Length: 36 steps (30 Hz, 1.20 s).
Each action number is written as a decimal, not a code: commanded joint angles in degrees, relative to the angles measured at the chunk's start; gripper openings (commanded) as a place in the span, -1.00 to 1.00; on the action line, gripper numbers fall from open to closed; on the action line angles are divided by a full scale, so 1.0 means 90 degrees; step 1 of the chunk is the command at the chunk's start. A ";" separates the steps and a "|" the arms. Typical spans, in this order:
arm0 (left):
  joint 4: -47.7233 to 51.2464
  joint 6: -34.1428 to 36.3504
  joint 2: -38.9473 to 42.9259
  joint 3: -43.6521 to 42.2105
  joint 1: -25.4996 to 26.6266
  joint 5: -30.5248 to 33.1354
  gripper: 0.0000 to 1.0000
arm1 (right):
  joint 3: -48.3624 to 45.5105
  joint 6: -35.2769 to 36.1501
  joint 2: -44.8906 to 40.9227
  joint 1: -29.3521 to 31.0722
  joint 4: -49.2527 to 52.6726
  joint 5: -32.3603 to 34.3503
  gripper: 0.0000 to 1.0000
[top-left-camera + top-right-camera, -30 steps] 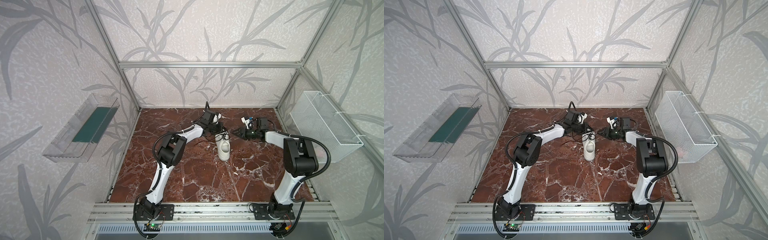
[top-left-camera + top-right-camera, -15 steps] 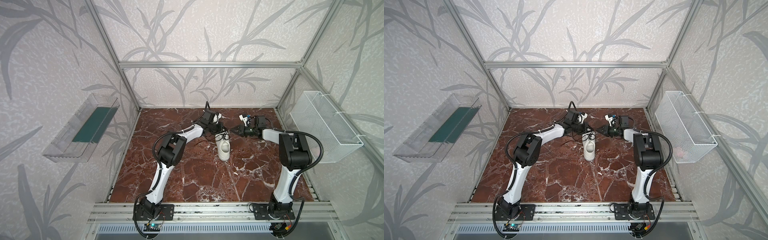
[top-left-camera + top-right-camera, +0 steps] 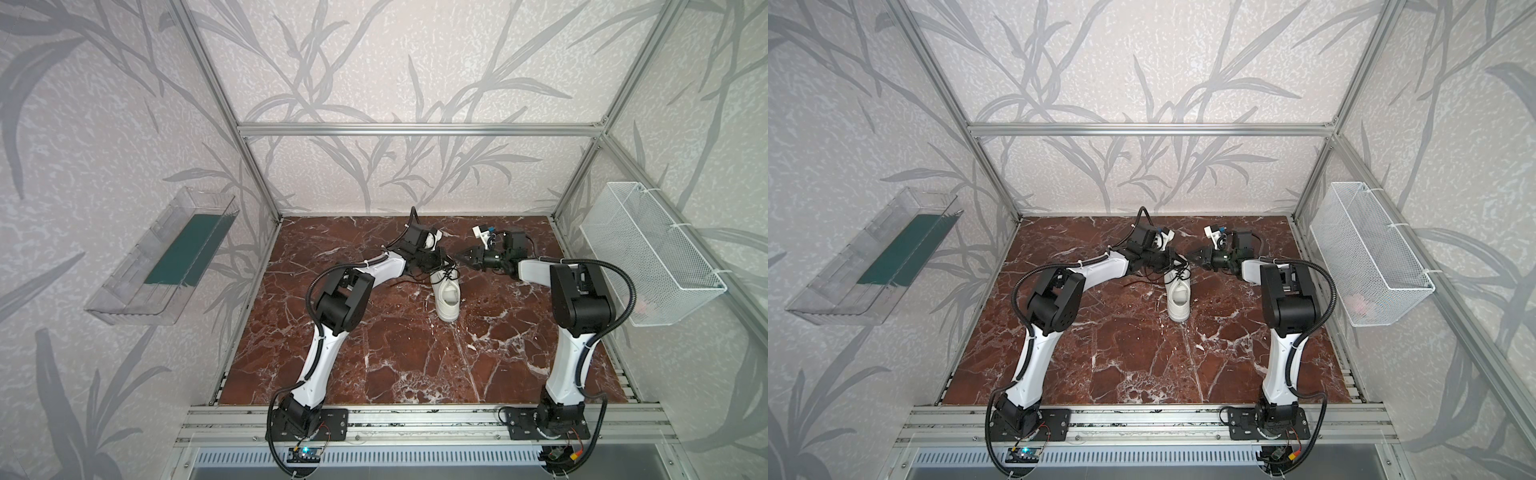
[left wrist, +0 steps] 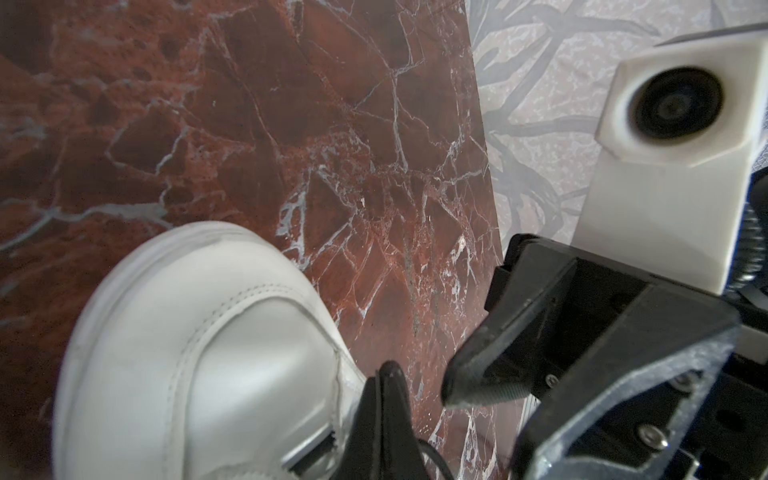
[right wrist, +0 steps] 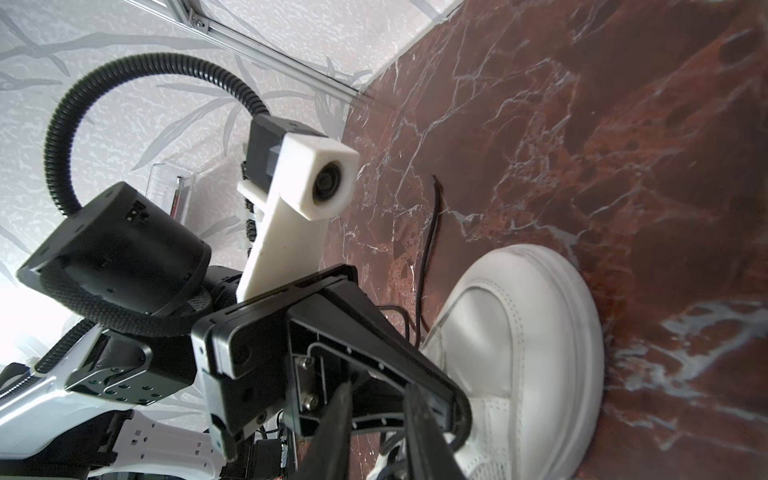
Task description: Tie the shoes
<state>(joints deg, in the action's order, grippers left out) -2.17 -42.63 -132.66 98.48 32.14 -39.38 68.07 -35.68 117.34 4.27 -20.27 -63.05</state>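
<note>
A white sneaker (image 3: 448,297) (image 3: 1178,299) lies on the marble table (image 3: 374,353) with its toe toward the back wall, and its black laces (image 3: 448,272) are bunched loose at the far end. My left gripper (image 3: 444,262) (image 4: 386,372) is shut at the laced part, fingers pressed flat together. A lace strand (image 4: 434,455) runs right beside it, but I cannot tell whether it is pinched. My right gripper (image 3: 458,257) (image 5: 378,388) faces it from the right, tips almost meeting. Its fingers (image 5: 415,411) stand a narrow gap apart with nothing clamped between them.
One loose lace end (image 5: 430,232) trails across the marble left of the shoe (image 5: 519,353). A clear tray with a green insert (image 3: 166,257) hangs on the left wall. A white wire basket (image 3: 648,253) hangs on the right wall. The back wall is close behind both grippers.
My right gripper has slid left toward the shoe's laces and the left gripper, and its jaws have narrowed. The left arm and the shoe have stayed put.
</note>
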 commanded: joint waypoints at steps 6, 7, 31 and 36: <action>-0.0422 -0.0182 0.0279 -0.0194 -0.0038 -0.0093 -1.00 | -0.0006 -0.0044 0.0175 -0.0093 -0.0041 0.0136 -0.36; -0.0431 -0.0192 0.0278 -0.0199 -0.0047 -0.0107 -1.00 | -0.0001 -0.0042 0.0185 -0.0098 -0.0063 0.0112 -0.37; -0.0777 -0.0404 0.0316 -0.0389 -0.0106 0.0015 -1.00 | -0.0044 -0.1081 0.0668 -0.0060 -0.1098 -0.0597 -0.62; -0.0869 -0.0485 0.0288 -0.0319 -0.0106 -0.0042 -1.00 | -0.0063 -0.0930 0.0710 -0.0065 -0.0852 -0.0424 -0.53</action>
<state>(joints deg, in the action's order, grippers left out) -7.86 -45.78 -132.40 95.55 31.42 -39.51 67.85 -44.10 122.65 3.49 -26.98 -66.08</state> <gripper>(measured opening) 0.047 0.234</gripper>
